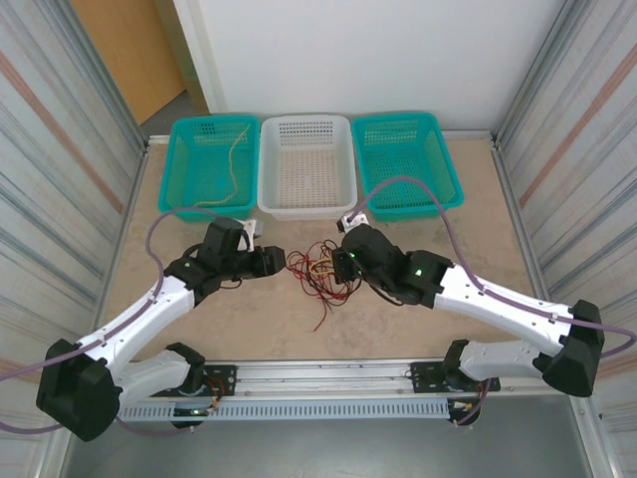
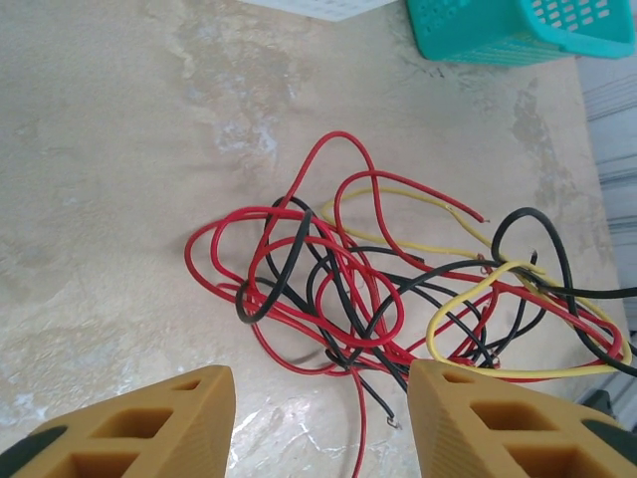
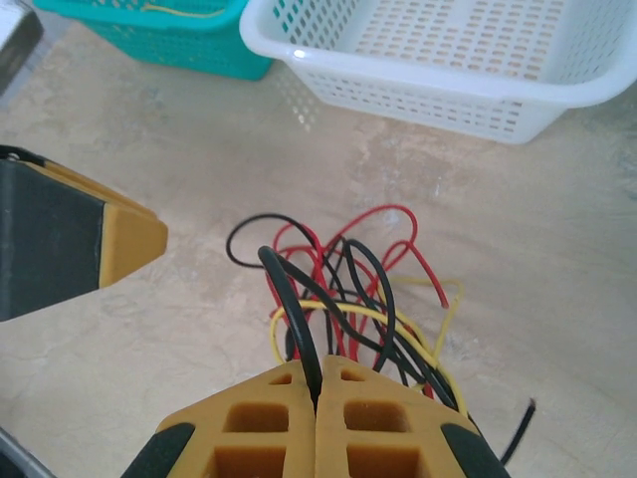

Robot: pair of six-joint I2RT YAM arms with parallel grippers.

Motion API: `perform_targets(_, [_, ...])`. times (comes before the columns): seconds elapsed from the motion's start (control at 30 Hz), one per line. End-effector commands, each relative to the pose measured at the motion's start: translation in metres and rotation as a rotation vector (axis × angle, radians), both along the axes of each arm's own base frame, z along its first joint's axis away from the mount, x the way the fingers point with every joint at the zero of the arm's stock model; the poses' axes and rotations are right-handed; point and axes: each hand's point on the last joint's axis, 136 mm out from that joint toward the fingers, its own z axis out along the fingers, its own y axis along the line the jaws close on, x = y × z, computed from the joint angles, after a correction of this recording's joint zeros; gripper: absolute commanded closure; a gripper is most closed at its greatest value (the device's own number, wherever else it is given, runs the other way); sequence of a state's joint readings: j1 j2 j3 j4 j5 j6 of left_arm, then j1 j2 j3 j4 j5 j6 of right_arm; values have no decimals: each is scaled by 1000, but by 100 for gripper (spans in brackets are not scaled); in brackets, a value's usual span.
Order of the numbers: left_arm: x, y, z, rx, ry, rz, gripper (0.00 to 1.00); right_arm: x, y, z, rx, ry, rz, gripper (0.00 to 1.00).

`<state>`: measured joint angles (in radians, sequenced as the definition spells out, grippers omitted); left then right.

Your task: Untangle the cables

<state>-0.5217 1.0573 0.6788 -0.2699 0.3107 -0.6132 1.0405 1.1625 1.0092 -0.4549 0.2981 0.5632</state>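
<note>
1. While the tangled cables (image 1: pixel 317 271) lie in a loose heap on the tan surface (image 1: pixel 378 334), between the two arms and just in front of the white basket (image 1: pixel 304 120), a tool sits close on each side of the heap
2. At the heap's left edge, the left tool (image 1: pixel 280 261) has its jaws spread; in its wrist view the two yellow fingers (image 2: pixel 149 418) stand well apart, hovering over red, black and yellow loops with nothing between them
3. On the heap's right side, the right tool (image 1: pixel 339 267) is pressed together, pinching a black strand (image 3: pixel 291 304) that rises out of the seam between its fingers and arches over the pile
4. Red strands make up most of the knot, woven through black ones, with a yellow loop lying across the side nearer the right tool
5. One loose red end (image 1: pixel 320 321) trails from the heap toward the near edge of the surface
6. A tan strand (image 1: pixel 235 159) lies apart from the knot in the left teal basket (image 1: pixel 214 122), one end lying inside the basket's front rim
7. To the right of the white basket stands the right teal basket (image 1: pixel 398 118)
</note>
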Motion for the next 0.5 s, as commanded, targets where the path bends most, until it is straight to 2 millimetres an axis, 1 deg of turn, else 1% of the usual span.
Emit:
perform_targets(0.0, [-3, -17, 23, -84, -62, -61, 45, -3, 5, 22, 70, -51, 38, 100])
perform_targets(0.07, [-7, -28, 37, -113, -112, -108, 40, -9, 11, 36, 141, -56, 71, 100])
perform_targets(0.13, [-11, -37, 51, -122, -160, -146, 37, -15, 17, 58, 231, -80, 116, 100])
perform_targets(0.2, [-13, -43, 60, -123, -190, -171, 34, -17, 18, 84, 300, -118, 141, 100])
perform_targets(0.3, [-11, -45, 71, -128, -216, -171, 34, -16, 14, 128, 357, -189, 166, 100])
perform_targets(0.37, [-9, -45, 75, -127, -231, -166, 33, -15, 10, 162, 391, -250, 182, 100])
perform_targets(0.47, [-6, -46, 77, -123, -236, -164, 34, -9, 1, 201, 453, -306, 194, 100])
